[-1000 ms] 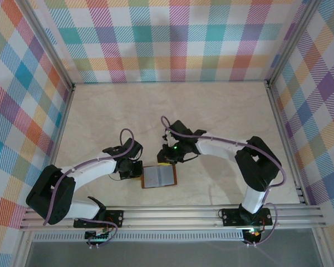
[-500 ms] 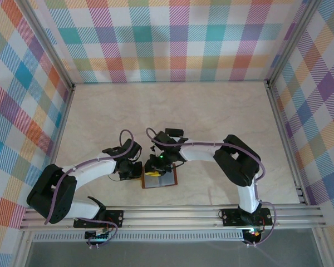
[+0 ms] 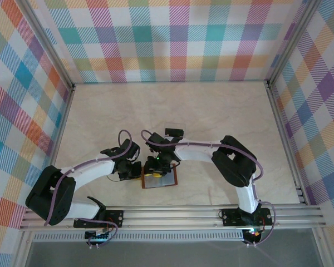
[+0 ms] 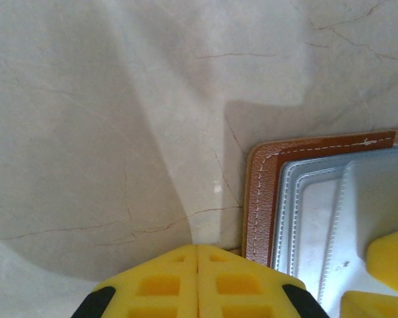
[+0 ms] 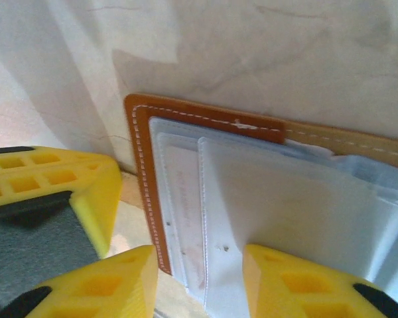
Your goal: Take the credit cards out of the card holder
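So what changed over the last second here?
The right gripper swung left and nearer, from behind the card holder to over its left half, fingers spreading apart. Nothing grasped. The left gripper stayed shut at the holder's left edge; the holder lay open, unmoved.

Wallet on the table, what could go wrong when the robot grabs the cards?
The right jaws stand open over the wallet's grey-blue pockets; closing, they might pinch a pocket flap with the card and lift the whole wallet. The left jaws are shut at its left edge, maybe not pinning it, so it could slide. Both jaws sit close together and might bump.
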Tool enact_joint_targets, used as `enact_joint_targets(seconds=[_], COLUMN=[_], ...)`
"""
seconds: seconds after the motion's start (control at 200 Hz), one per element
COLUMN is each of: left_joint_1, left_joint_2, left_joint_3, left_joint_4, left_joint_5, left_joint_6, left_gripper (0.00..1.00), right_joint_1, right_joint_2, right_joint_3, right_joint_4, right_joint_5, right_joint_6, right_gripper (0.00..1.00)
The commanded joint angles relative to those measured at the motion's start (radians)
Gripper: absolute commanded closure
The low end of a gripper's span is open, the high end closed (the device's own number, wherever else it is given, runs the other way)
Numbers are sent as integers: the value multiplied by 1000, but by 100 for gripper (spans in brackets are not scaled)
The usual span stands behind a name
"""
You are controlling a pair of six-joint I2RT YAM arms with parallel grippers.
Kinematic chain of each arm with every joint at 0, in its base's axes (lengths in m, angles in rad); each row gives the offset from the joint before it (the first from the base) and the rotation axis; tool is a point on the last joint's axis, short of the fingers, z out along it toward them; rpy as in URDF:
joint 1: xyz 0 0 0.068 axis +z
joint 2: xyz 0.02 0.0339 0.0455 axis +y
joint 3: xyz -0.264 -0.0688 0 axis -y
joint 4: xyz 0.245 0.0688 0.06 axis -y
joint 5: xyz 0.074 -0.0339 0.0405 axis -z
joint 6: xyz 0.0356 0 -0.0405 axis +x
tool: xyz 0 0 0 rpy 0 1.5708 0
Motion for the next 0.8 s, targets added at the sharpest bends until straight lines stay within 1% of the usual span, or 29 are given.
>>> enact_joint_targets(seconds=[0.0,0.125,0.25,0.475,0.585,0.795], left_joint_1=[14,18,18,19,19,19], left_joint_2=[1,1,-3,-2,-4,-3], left_joint_3=[-29,-30,-30,-28,-29,-28], left_joint_4=[-22,-22,-24,-24,-24,-27], left_joint_5=[-11,-10,-11,-9,-9,-10], left_joint_6=[12,12,13,14,14,16], left_gripper=[93,93,93,93,93,93], right_joint_1=[12,27,45,59,58,59], right_joint_2=[19,36,49,58,50,25], right_joint_3=[39,89,138,191,195,184], right_joint_4=[-174,-250,-327,-427,-447,-484], right_joint_5=[105,151,215,289,308,357], right_joint_6=[-48,-75,-94,-114,-117,-117], right_gripper=[57,51,42,33,31,30])
